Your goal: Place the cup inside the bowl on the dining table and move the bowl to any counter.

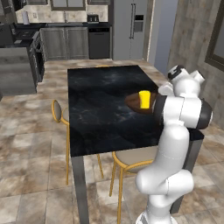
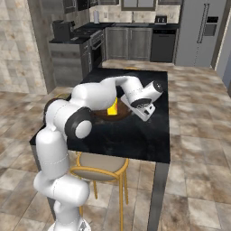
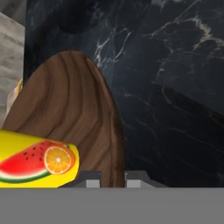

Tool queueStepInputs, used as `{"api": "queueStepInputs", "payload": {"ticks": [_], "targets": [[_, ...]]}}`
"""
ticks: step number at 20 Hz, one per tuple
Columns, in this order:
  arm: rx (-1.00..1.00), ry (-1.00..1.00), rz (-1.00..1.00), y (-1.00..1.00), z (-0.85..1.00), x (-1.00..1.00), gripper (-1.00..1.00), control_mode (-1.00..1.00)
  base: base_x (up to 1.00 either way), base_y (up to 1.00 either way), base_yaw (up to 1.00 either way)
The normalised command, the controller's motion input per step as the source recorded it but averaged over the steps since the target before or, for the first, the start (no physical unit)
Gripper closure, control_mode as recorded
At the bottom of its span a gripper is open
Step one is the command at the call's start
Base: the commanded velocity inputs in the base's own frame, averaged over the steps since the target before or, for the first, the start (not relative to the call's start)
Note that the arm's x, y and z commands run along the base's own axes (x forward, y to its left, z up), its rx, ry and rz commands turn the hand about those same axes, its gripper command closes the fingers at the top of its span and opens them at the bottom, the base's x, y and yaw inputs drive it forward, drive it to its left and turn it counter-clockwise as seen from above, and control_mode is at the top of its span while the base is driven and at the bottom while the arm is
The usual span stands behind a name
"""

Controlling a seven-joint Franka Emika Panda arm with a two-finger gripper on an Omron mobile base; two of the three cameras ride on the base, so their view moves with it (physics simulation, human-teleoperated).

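One yellow cup (image 1: 145, 99) stands inside the wooden bowl (image 3: 74, 118) held above the dark marble surface (image 1: 100, 105). The end effector (image 3: 113, 180) looks pinched onto the bowl's rim, its fingertips (image 3: 92, 180) barely apart, though the edge partly hides the contact.

White, glossy arm (image 1: 173, 144) of rounded tubular segments, with dark grey bands at the joints. 2 small dark fingertips (image 3: 92, 180) carry pale grey pads.
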Motion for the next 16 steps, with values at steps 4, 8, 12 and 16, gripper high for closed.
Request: {"api": "queueStepInputs", "payload": {"ticks": [4,8,12,16], "targets": [[0.00,-0.04,0.00,0.00,0.24,-0.09,1.00,-1.00,0.00,0.00,0.00],[0.00,-0.04,0.00,0.00,0.29,-0.14,1.00,-1.00,0.00,0.00,0.00],[0.00,-0.03,0.00,0.00,0.39,-0.16,1.00,-1.00,0.00,0.00,0.00],[0.00,0.00,0.00,0.00,0.46,-0.18,1.00,-1.00,0.00,0.00,0.00]]}}
